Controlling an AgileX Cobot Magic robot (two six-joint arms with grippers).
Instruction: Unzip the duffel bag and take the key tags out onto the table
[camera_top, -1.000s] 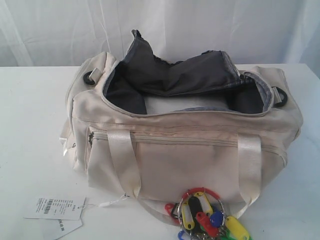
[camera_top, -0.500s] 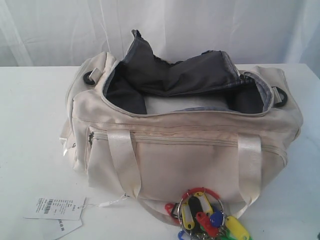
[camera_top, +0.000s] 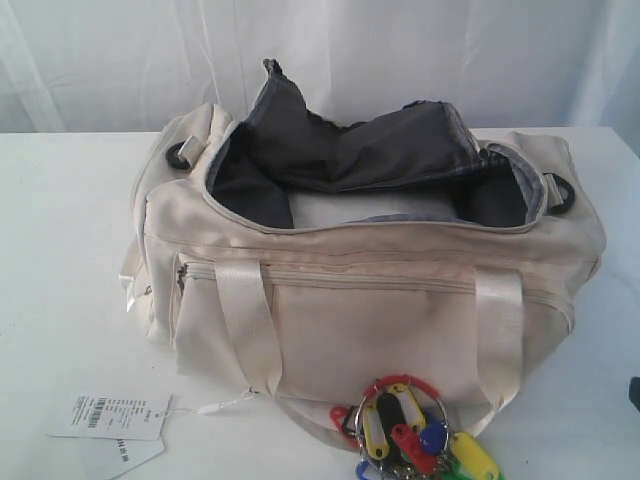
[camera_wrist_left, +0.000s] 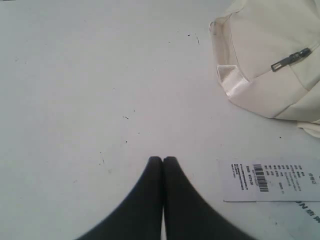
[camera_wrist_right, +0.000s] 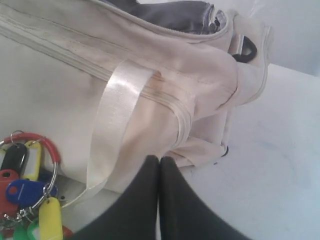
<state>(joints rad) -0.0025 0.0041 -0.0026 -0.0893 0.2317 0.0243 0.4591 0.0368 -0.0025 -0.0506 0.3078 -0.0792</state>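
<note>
Left gripper (camera_wrist_left: 163, 159) and right gripper (camera_wrist_right: 159, 159) both closed, empty. Key tags (camera_top: 415, 435) at tabletop (camera_top: 70, 250) front edge: light, loose, floppy. You'd best pinch the red ring (camera_top: 395, 381).

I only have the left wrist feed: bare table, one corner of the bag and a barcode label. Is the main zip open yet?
Observer: Yes. From the exterior view the duffel bag gapes open along its top, with the grey lining showing.
Operator: Where are the key tags?
Observer: Outside. The key tags lie on the table against the bag's front side, near a ribbon handle.
Operator: And the right end effector?
Observer: The right end effector is shut and holds nothing. It points at the bag's front, beside the tags.
</note>
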